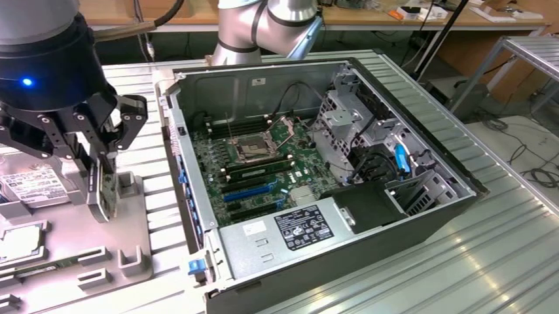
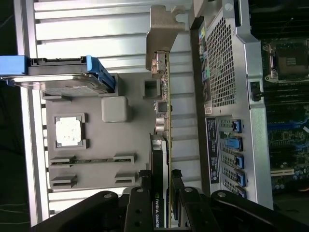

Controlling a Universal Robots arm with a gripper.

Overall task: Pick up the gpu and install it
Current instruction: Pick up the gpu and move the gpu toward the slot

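- The gpu (image 2: pixel 160 154), a thin dark card with a silver bracket (image 2: pixel 161 29), is held on edge in the gripper above the grey tray (image 2: pixel 96 145) at the exterior view's left.
- The pincer (image 2: pixel 160 176) is half-closed and clamps its faces.
- The wrist view shows the card edge-on; the exterior view shows the open computer case (image 1: pixel 262 82).

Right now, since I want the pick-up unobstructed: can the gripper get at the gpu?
Probably yes. The gripper already holds the gpu, which is raised out of the grey holder, and nothing lies between them.
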